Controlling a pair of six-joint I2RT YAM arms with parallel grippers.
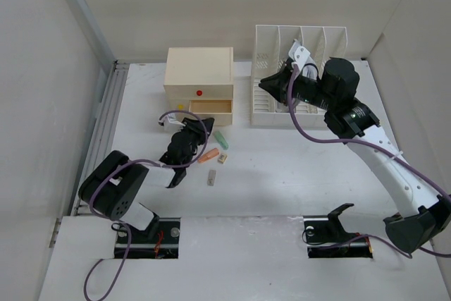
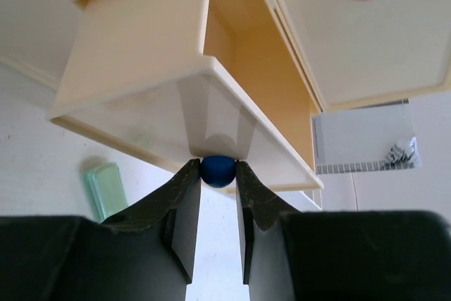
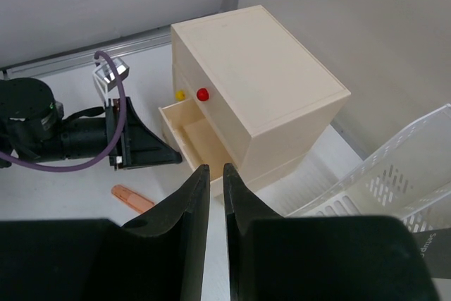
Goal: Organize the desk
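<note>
The white desk [image 1: 296, 167] carries a cream drawer box [image 1: 199, 75] with its lower drawer [image 1: 210, 107] pulled out. My left gripper [image 1: 187, 130] is at the drawer's front, shut on its blue knob [image 2: 218, 170], with a finger on each side. My right gripper [image 1: 266, 84] is raised over the left part of the white file rack [image 1: 299, 47]. Its fingers [image 3: 192, 195] are nearly together with nothing between them. In the right wrist view the open drawer [image 3: 201, 139] lies below that gripper [image 3: 216, 169].
Loose on the desk in front of the drawer lie a pale green eraser [image 1: 222, 138], an orange piece [image 1: 208, 155], a small tan piece [image 1: 223, 159] and a small grey piece [image 1: 211, 177]. The upper drawer has a red knob [image 1: 199, 92]. Walls stand on three sides.
</note>
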